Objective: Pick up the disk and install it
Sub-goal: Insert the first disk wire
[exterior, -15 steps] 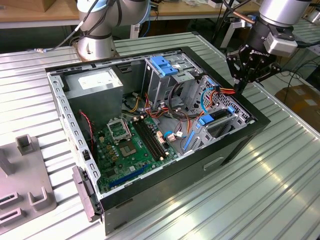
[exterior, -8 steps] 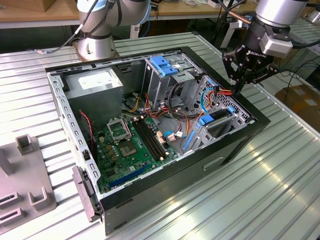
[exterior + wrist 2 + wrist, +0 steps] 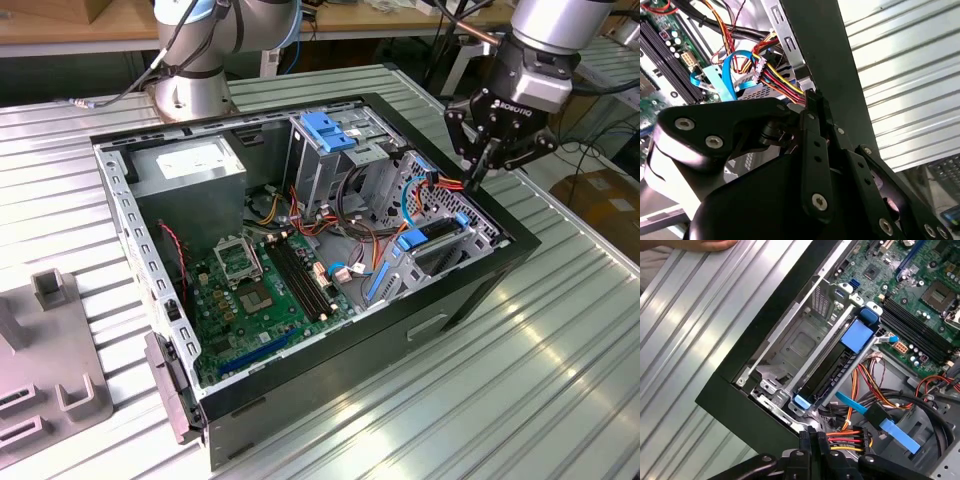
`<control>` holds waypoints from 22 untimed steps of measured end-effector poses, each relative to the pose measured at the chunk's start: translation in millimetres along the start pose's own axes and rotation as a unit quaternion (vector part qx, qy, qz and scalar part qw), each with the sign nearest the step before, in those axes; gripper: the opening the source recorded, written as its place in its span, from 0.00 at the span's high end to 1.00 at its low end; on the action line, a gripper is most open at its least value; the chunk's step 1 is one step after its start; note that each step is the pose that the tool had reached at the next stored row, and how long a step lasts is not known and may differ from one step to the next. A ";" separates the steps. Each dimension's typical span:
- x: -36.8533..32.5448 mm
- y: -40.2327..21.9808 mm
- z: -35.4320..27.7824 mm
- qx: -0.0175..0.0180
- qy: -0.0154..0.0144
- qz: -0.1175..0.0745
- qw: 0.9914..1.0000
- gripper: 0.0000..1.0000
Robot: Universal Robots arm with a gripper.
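Disk (image 3: 827, 371) edge-on in case (image 3: 740, 385), label hidden; claw (image 3: 812, 434) closed tight on wire bundle (image 3: 850, 440).

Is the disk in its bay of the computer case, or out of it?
In: in the first wrist view the disk with its blue rail lies inside the metal bay.

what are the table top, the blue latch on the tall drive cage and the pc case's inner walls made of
Table top: probably bare aluminium; ribbed silvery slats with soft glare.
Blue latch: likely moulded plastic; even bright colour, matt sheen.
Inner walls: seemingly unpainted sheet steel; dull grey, punched with holes, unlike the black-coated outer shell.
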State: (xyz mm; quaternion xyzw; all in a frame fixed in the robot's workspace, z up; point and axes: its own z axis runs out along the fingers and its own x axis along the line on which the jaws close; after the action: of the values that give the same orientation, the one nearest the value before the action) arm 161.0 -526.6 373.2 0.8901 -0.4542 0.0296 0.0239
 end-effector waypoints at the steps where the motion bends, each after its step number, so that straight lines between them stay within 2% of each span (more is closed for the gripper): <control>1: 0.0 0.0 0.0 -0.001 0.000 0.014 1.000 0.83; 4: 0.0 0.0 0.0 -0.003 -0.001 0.038 0.999 0.83; 6: -0.1 0.1 0.0 -0.004 -0.001 0.060 0.998 0.83; 12: -0.6 0.7 0.0 -0.006 -0.001 0.081 0.997 0.83; 13: -0.6 0.8 0.1 -0.006 -0.001 0.085 0.996 0.83; 15: -0.7 0.9 0.3 -0.008 -0.001 0.101 0.995 0.83; 17: -1.1 1.4 0.8 -0.008 -0.002 0.108 0.994 0.83; 22: -6.8 9.2 0.8 -0.008 -0.001 0.111 0.994 0.83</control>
State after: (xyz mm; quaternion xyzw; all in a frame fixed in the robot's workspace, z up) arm 149.6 -526.6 372.0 0.8342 -0.5501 0.0270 0.0273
